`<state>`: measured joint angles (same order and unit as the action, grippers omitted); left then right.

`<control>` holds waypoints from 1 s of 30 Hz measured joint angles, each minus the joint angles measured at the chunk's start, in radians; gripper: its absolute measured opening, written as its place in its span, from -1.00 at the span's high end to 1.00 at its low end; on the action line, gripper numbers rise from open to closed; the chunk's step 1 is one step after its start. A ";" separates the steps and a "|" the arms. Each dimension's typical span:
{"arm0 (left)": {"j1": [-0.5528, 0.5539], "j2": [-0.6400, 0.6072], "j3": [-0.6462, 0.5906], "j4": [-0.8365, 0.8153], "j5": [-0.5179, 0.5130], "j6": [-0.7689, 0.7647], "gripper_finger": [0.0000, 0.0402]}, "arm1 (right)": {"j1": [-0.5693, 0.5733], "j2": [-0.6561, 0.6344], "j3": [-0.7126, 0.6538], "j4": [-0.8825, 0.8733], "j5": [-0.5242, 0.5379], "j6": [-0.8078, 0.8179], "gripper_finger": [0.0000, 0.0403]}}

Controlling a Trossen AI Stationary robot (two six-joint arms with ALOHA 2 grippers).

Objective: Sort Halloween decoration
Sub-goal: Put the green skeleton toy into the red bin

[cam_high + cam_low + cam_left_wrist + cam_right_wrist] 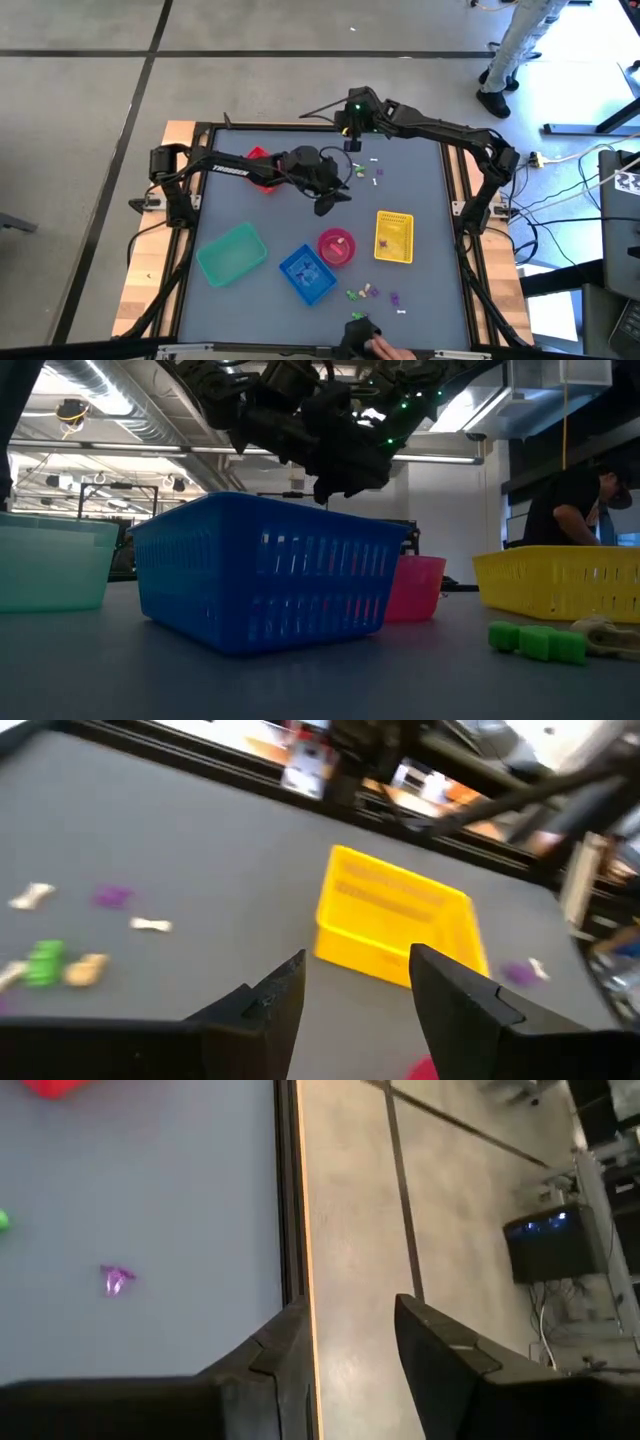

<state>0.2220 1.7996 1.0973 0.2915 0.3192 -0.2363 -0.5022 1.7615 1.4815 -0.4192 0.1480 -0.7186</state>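
The Halloween trinkets lie flat on the grey table in two loose groups: one near the far middle and one near the near edge. The left wrist view shows green, purple and cream pieces. My left gripper hovers open over the table's middle, facing the yellow basket, with nothing between its fingers. My right gripper is open and empty above the table's far edge, beside a purple trinket.
A red basket stands under the left arm. Teal, blue and yellow baskets and a pink bowl fill the near half. A person's hand rests at the near edge. Another person is beyond the table.
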 joint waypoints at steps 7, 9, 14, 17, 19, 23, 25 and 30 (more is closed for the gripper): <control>0.001 -0.001 0.002 -0.102 -0.057 0.008 0.18 | -0.018 -0.025 -0.002 -0.222 0.132 -0.005 0.29; 0.017 -0.001 0.002 -0.152 -0.083 0.010 0.18 | -0.018 -0.042 -0.002 -0.300 0.138 0.001 0.29; 0.076 -0.001 0.002 -0.258 -0.092 0.066 0.18 | -0.026 -0.105 -0.002 -0.470 0.078 0.088 0.29; 0.105 -0.002 0.002 -0.286 -0.092 0.140 0.18 | -0.029 -0.154 -0.002 -0.533 0.009 0.130 0.29; 0.122 -0.002 0.003 -0.315 -0.091 0.189 0.18 | -0.029 -0.185 -0.002 -0.566 -0.037 0.159 0.29; 0.154 -0.002 0.003 -0.378 -0.065 0.252 0.18 | -0.029 -0.238 -0.003 -0.618 -0.101 0.214 0.29; 0.169 -0.002 0.003 -0.413 -0.048 0.287 0.18 | -0.029 -0.259 -0.002 -0.633 -0.123 0.240 0.29; 0.200 -0.002 0.003 -0.521 -0.044 0.407 0.18 | -0.029 -0.289 -0.003 -0.638 -0.192 0.276 0.29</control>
<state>0.4225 1.7973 1.1007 -0.2292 0.2756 0.1705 -0.5308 1.4721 1.4788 -1.0576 -0.0439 -0.4429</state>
